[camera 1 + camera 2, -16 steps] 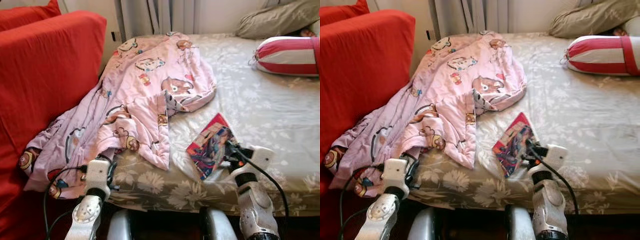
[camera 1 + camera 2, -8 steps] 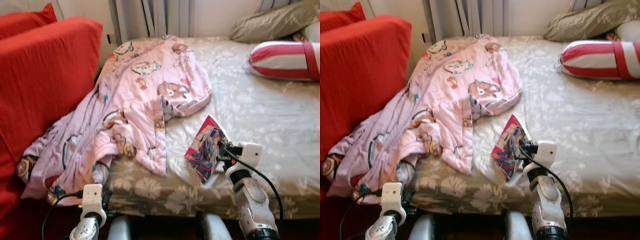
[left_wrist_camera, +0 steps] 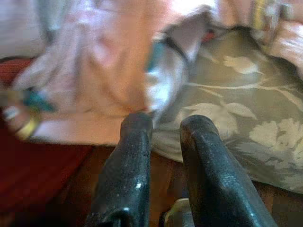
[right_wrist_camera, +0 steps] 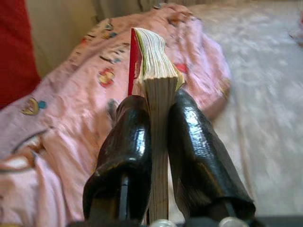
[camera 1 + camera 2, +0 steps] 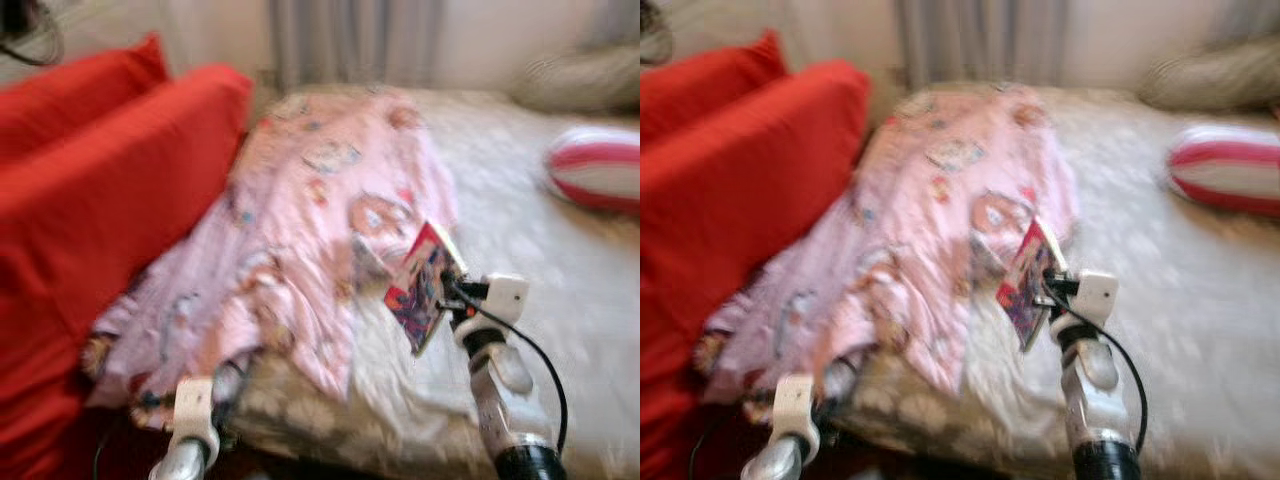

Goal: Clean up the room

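Observation:
A colourful paperback book (image 5: pixel 424 286) is held upright above the bed's front part, with my right gripper (image 5: pixel 447 295) shut on its lower edge. The right wrist view shows the book's page edge (image 4: pixel 154 61) pinched between both black fingers (image 4: pixel 128 127). A pink cartoon-print blanket (image 5: pixel 310 210) lies crumpled over the bed's left side and hangs over its corner. My left gripper (image 3: pixel 165 124) is low at the bed's front left corner, just below the hanging blanket (image 3: pixel 104 61), with its fingers close together and nothing between them. The head views are blurred.
The bed (image 5: pixel 560 270) has a grey-green floral sheet. A red sofa (image 5: pixel 100 200) stands against its left side. A red-and-white striped bolster (image 5: pixel 600 170) and an olive pillow (image 5: pixel 580 80) lie at the far right. Curtains (image 5: pixel 350 40) hang behind the bed.
My right gripper has lifted the book off the sheet and tipped it upright. The camera has swung, so the whole scene shifted right and blurred. The left gripper stays low by the bed corner.

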Controlling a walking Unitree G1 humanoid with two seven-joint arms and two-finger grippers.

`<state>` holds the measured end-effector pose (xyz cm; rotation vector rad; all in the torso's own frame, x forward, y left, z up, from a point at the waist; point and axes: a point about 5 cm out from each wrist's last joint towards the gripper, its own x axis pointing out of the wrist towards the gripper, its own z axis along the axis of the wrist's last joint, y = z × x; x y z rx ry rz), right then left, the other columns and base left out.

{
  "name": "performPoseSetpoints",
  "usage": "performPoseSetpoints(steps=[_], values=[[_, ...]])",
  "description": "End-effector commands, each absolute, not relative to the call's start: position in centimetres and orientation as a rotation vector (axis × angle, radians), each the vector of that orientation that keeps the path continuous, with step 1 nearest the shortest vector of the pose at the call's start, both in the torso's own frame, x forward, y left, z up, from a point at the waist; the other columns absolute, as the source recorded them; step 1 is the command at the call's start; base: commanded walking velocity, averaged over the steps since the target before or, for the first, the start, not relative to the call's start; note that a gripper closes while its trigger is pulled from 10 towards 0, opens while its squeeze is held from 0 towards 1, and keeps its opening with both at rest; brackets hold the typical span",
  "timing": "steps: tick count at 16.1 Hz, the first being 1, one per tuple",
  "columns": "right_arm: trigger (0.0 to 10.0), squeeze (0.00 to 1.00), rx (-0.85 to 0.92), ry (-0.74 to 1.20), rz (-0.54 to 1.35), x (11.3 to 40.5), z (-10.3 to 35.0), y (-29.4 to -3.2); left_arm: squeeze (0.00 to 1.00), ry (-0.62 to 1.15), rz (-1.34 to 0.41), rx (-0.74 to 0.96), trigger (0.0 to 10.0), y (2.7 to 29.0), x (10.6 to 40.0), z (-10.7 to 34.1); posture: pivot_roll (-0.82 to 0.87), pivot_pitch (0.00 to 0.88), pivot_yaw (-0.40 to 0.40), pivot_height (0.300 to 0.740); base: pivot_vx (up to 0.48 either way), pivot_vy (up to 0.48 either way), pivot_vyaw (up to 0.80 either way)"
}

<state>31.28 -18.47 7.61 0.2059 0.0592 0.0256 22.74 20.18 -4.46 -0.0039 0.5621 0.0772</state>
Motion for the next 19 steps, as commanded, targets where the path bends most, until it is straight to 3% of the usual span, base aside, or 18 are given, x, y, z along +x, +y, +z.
performPoseSetpoints(steps=[1, 7, 19], values=[[10.0, 0.0, 0.191, 0.036, 0.029, 31.7, 8.2, -18.2, 0.0, 0.634, 0.108, 0.005, 10.0, 20.8, 21.3, -5.5, 0.05, 0.0, -0.013, 0.739, 0.0, 0.0, 0.0], [10.0, 0.0, 0.188, 0.018, 0.012, 32.1, 8.5, -18.4, 0.0, 0.739, 0.126, -0.011, 10.0, 20.5, 18.8, -7.2, 0.05, 0.0, -0.027, 0.739, 0.0, 0.0, 0.0], [10.0, 0.0, 0.193, 0.025, -0.027, 32.0, 8.1, -18.3, 0.0, 0.779, 0.123, -0.007, 10.0, 20.3, 18.0, -7.7, 0.06, 0.0, -0.021, 0.739, 0.0, 0.0, 0.0]])
